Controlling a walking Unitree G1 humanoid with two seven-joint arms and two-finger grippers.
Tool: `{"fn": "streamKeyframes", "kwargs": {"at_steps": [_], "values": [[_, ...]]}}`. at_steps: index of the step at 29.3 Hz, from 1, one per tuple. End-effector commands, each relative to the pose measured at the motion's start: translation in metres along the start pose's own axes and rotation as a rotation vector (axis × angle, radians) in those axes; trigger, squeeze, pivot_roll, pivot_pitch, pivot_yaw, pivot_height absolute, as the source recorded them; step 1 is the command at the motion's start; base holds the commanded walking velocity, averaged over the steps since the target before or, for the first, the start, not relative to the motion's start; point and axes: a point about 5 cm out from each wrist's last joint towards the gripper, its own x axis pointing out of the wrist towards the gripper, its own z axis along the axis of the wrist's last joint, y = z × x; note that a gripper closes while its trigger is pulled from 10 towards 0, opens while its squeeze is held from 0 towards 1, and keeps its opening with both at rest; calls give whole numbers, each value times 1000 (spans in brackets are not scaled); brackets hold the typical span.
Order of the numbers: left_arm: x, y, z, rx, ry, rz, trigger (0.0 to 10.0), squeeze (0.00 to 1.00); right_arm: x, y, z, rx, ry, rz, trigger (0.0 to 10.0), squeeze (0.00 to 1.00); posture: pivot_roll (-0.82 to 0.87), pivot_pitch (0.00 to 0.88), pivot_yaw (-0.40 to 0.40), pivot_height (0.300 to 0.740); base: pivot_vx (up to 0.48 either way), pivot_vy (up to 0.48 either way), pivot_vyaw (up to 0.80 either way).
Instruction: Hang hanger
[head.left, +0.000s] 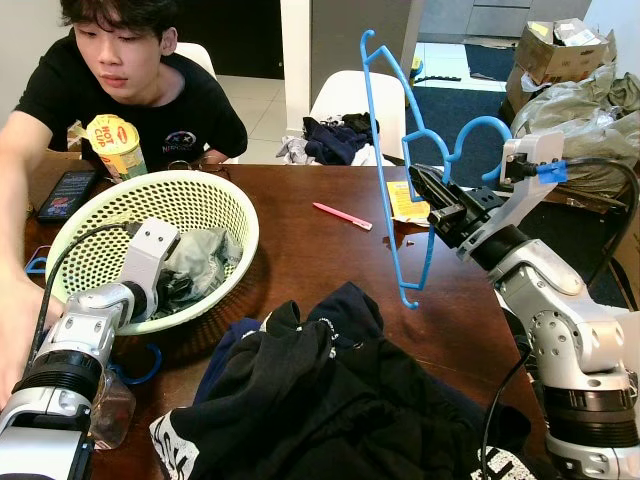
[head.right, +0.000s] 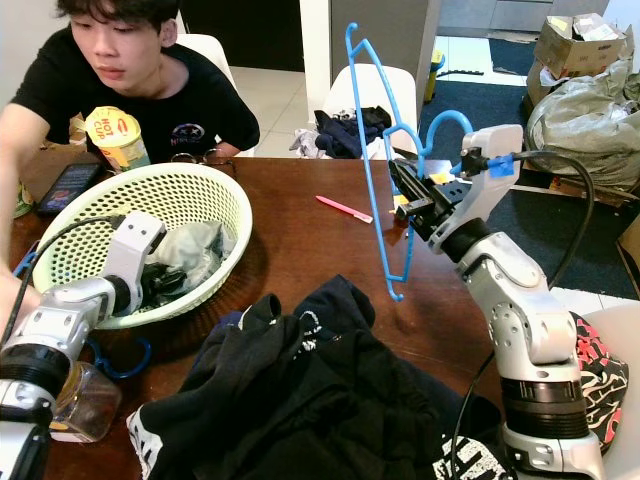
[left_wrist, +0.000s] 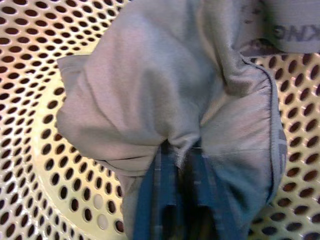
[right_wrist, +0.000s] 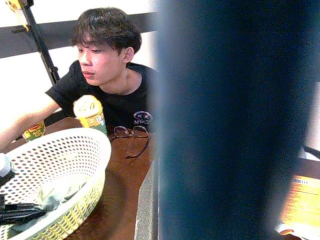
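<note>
We are observing the right claw (head.left: 425, 185) pinching the blue hanger (head.left: 392, 150) upright above the counter (head.left: 320, 250); the left claw (left_wrist: 182, 165) is pinching grey cloth (left_wrist: 165, 85) inside the basket (head.left: 235, 205).

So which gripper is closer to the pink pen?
Right. The right gripper holds the blue hanger just beside the pink pen; the left gripper is across in the basket.

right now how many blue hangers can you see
2. One blue hanger is held upright above the table in the right gripper. Part of another blue hanger shows under the basket beside the left arm. More may be hidden under the dark clothes.
</note>
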Motion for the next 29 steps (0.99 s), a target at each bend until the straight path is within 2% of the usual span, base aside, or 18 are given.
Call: {"fn": "streamKeyframes", "kwargs": {"at_steps": [1,5,7,10,11,12,13,15,17,19,21,23,24,25,26,27,29], "values": [[1,-3,-3,6,15,-9,0,0,0,2,4,2,-12,9,10000,0,10,143,17,740,0,0,0],[0,1,8,6,-28,4,0,0,1,2,4,1,-16,5,10000,0,12,133,19,740,0,0,0],[-4,-2,33,-8,-140,-46,0,0,2,1,4,0,-23,0,10000,0,11,127,20,740,0,0,0],[-7,-8,44,5,-196,-108,0,0,2,1,5,-1,-26,-2,10000,0,9,122,20,740,0,0,0],[-14,-17,56,24,-263,-200,0,0,3,0,6,-2,-31,-3,10000,0,8,117,21,740,0,0,0],[-33,-33,75,57,-381,-369,0,0,3,-1,8,-1,-40,-6,10000,0,8,114,22,740,0,0,0],[-33,-33,75,57,-381,-369,0,0,3,-1,8,-1,-40,-6,10000,0,8,114,22,740,0,0,0],[-50,-41,87,87,-446,-466,0,0,3,-2,8,1,-46,-8,10000,0,9,108,26,740,0,0,0],[-55,-42,89,100,-458,-489,0,0,3,-3,8,1,-47,-9,10000,0,9,108,26,740,0,0,0],[-66,-38,90,145,-459,-481,0,0,3,-2,7,4,-48,-10,10000,0,17,102,32,740,0,0,0],[-69,-26,83,177,-415,-383,0,0,3,-3,6,7,-51,-12,10000,0,24,102,33,740,0,0,0],[-69,-23,81,182,-403,-358,0,0,3,-3,6,8,-51,-12,10000,0,24,102,33,740,0,0,0],[-70,-16,74,167,-375,-292,0,0,3,-3,6,12,-54,-15,10000,0,34,102,36,740,0,0,0],[-70,-16,74,167,-375,-292,0,0,3,-3,6,12,-54,-15,10000,0,34,102,36,740,0,0,0],[-70,-9,64,123,-344,-208,0,0,3,-3,6,17,-59,-16,10000,0,36,103,37,740,0,0,0],[-70,-9,64,123,-344,-208,0,0,3,-3,6,17,-59,-16,10000,0,36,103,37,740,0,0,0],[-71,-2,42,35,-275,-67,0,0,4,-4,7,25,-66,-18,10000,0,45,107,35,740,0,0,0]]}}
